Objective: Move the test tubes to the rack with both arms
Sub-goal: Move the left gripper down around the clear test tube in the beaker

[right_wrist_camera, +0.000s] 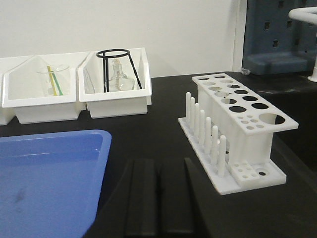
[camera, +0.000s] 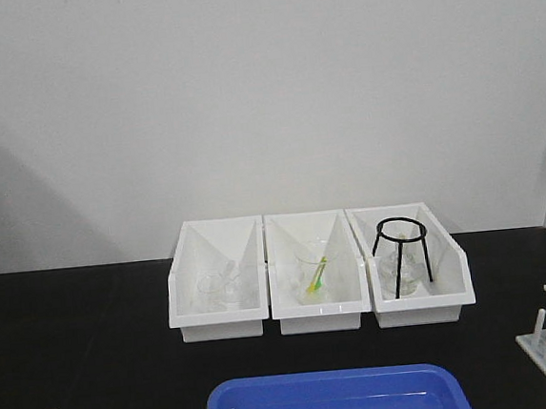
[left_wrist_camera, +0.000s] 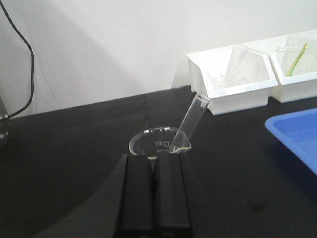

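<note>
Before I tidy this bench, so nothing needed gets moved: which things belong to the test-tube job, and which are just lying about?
Job in hand: test tube, leaning in the beaker; white rack; left tool; right tool.

Lying about: blue tray; three white bins; black tripod stand; green-yellow stick.

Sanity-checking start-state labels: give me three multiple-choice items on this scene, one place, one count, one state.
1. Left wrist view, the nearest test tube is: A in the beaker; B flat on the table; C in the blue tray.
2. How many white bins? A two; B three; C four.
3. Holes of the rack are: A all empty; B half filled; C all filled.
Answers: 1A, it leans inside the beaker; 2B, three stand side by side; 3A, every visible hole is open.
</note>
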`<state>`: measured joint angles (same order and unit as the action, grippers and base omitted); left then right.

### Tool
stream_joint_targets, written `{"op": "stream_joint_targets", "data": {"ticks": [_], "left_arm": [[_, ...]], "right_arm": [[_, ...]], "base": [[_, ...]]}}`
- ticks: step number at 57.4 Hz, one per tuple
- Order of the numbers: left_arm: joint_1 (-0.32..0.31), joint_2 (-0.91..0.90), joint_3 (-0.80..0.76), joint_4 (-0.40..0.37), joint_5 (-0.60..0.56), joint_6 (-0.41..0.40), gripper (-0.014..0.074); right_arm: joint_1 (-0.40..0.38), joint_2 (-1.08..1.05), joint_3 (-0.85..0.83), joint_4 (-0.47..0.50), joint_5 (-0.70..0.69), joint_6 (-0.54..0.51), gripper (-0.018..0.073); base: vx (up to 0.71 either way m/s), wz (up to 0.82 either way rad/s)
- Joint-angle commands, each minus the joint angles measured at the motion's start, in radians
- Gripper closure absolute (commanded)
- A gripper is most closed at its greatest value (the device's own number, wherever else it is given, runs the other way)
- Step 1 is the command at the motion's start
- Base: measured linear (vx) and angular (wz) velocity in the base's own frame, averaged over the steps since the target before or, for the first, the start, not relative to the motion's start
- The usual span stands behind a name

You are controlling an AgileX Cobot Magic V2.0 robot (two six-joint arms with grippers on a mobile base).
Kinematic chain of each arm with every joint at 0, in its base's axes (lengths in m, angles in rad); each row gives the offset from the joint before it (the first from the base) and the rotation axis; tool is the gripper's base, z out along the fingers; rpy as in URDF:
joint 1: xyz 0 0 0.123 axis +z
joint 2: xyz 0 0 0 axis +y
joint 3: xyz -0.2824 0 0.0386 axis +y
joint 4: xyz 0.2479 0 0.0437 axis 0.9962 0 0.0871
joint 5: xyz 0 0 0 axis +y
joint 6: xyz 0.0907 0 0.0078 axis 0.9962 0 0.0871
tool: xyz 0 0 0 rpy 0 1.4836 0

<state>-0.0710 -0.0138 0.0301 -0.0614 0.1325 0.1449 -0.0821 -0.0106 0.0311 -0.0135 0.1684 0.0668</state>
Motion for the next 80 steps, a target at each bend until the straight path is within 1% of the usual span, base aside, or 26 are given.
{"op": "stream_joint_targets", "data": {"ticks": [1, 4, 8, 11, 13, 16, 19, 22, 25, 28, 37, 43, 44, 48, 56, 65, 71, 74, 80], "left_arm": [[0.002, -0.013, 0.025, 0.002, -0.122, 0.008, 0.0617], [0.002, -0.013, 0.025, 0.024, -0.185, 0.025, 0.0617], [0.002, -0.013, 0.024, 0.013, -0.284, 0.020, 0.0617], [0.002, -0.013, 0.015, -0.001, -0.348, -0.009, 0.0617], [0.002, -0.013, 0.005, -0.022, -0.375, -0.046, 0.0617], [0.002, -0.013, -0.027, -0.054, -0.377, -0.106, 0.0617], [0.002, -0.013, -0.064, -0.067, -0.357, -0.145, 0.0617], [0.002, -0.011, -0.118, -0.061, -0.321, -0.155, 0.0617], [0.002, 0.001, -0.182, -0.061, -0.281, -0.145, 0.0617], [0.002, 0.032, -0.252, -0.059, -0.246, -0.111, 0.0617], [0.002, 0.224, -0.467, -0.055, -0.193, -0.029, 0.0617], [0.002, 0.397, -0.597, -0.055, -0.156, -0.016, 0.0617], [0.002, 0.620, -0.719, -0.055, -0.171, -0.017, 0.0617], [0.002, 0.675, -0.744, -0.055, -0.171, -0.017, 0.0617], [0.002, 0.722, -0.761, -0.055, -0.192, -0.016, 0.0610], [0.002, 0.732, -0.761, -0.050, -0.185, -0.011, 0.0558], [0.002, 0.732, -0.761, -0.003, -0.181, 0.055, 0.0489], [0.002, 0.732, -0.761, 0.008, -0.176, 0.090, 0.0444], [0.002, 0.732, -0.761, 0.009, -0.166, 0.138, 0.0331]], "right_arm": [[0.001, -0.008, 0.011, -0.011, -0.117, -0.005, 0.0566], [0.001, -0.008, 0.011, -0.016, -0.163, -0.008, 0.0566], [0.001, -0.008, 0.011, -0.018, -0.247, -0.008, 0.0566], [0.001, -0.008, 0.009, -0.022, -0.311, -0.010, 0.0566], [0.001, -0.008, 0.004, -0.024, -0.348, -0.010, 0.0566], [0.001, -0.008, -0.016, -0.026, -0.397, -0.009, 0.0566], [0.001, -0.008, -0.056, -0.023, -0.411, -0.008, 0.0566], [0.001, -0.003, -0.123, -0.023, -0.399, -0.008, 0.0566], [0.001, 0.015, -0.196, -0.026, -0.377, -0.014, 0.0566], [0.001, 0.051, -0.264, -0.027, -0.361, -0.024, 0.0566], [0.001, 0.247, -0.504, -0.027, -0.338, -0.079, 0.0566], [0.001, 0.379, -0.624, -0.027, -0.338, -0.100, 0.0566], [0.001, 0.565, -0.755, -0.023, -0.342, -0.101, 0.0566], [0.001, 0.612, -0.775, -0.018, -0.342, -0.091, 0.0566], [0.001, 0.657, -0.775, -0.010, -0.342, -0.067, 0.0566], [0.001, 0.665, -0.773, -0.011, -0.326, -0.067, 0.0546], [0.001, 0.664, -0.773, -0.011, -0.310, -0.067, 0.0492], [0.001, 0.664, -0.773, -0.011, -0.304, -0.067, 0.0459], [0.001, 0.664, -0.773, -0.011, -0.302, -0.067, 0.0349]], "base": [[0.00, 0.00], [0.00, 0.00], [0.00, 0.00], [0.00, 0.00], [0.00, 0.00], [0.00, 0.00], [0.00, 0.00], [0.00, 0.00], [0.00, 0.00], [0.00, 0.00], [0.00, 0.00], [0.00, 0.00], [0.00, 0.00], [0.00, 0.00], [0.00, 0.00], [0.00, 0.00], [0.00, 0.00], [0.00, 0.00], [0.00, 0.00]]}}
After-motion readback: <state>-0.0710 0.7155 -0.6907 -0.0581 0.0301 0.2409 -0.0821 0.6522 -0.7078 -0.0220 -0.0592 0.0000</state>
